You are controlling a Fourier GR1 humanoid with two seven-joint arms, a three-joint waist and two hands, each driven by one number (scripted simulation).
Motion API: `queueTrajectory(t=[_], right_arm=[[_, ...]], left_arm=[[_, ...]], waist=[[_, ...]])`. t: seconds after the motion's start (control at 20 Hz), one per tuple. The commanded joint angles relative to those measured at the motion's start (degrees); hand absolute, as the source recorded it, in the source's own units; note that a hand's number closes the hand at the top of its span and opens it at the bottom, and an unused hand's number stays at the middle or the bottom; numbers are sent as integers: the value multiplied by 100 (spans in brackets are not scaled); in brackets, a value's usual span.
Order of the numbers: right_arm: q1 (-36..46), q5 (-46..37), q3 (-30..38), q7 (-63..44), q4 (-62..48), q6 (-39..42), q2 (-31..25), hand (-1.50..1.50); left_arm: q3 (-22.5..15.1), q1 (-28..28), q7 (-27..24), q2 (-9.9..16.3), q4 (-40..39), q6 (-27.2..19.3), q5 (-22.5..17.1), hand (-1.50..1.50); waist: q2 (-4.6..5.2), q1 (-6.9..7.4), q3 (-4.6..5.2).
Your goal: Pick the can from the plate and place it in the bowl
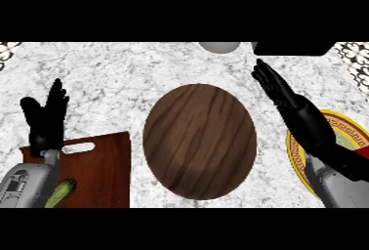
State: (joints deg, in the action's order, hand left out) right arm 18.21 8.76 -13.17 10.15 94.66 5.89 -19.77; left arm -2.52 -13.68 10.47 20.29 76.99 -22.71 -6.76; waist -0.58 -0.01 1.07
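A brown wooden bowl [199,141] lies at the middle of the counter with nothing on it. At the right sits a yellow plate [340,122] with a patterned rim, largely covered by my right forearm. A small red patch [359,153] shows inside it at the view's edge; I cannot tell whether it is the can. My right hand [304,118] is open above the plate's far-left rim, fingers straight and pointing up-left, holding nothing. My left hand [42,119] rests open at the left, fingers up.
A reddish cutting board [101,171] with a handle slot lies at the lower left, a green vegetable [61,193] at its near edge beside my left forearm. A grey round object [220,47] and a black object [292,48] sit at the far edge.
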Motion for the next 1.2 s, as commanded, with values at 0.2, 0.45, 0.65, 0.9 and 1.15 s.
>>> queueTrajectory(t=[0.2, 0.45, 0.65, 0.9, 1.15], right_arm=[[-815, 1881, 1334, -985, -796, 1234, -1091, -150], [-1211, 441, 2071, -903, -2237, 348, -2087, -150], [-418, 160, 2429, 267, -3524, 772, -2481, -150], [188, -641, 2022, 361, -4130, 1544, -3599, -150], [333, -1573, 756, -242, -3882, 2853, -4340, -150]], left_arm=[[227, 34, -778, -142, 896, 951, -873, 0], [116, 179, -845, -359, 1289, 1458, -1365, 0], [143, 664, -1336, -393, 1154, 2083, -1610, 0], [229, 477, -1023, -273, 1257, 2050, -1631, 0], [130, 229, -922, -334, 1324, 2048, -1640, 0]], waist=[[39, -76, -103], [89, 5, -117], [109, 168, -116], [115, 226, -114], [167, 403, -96]])
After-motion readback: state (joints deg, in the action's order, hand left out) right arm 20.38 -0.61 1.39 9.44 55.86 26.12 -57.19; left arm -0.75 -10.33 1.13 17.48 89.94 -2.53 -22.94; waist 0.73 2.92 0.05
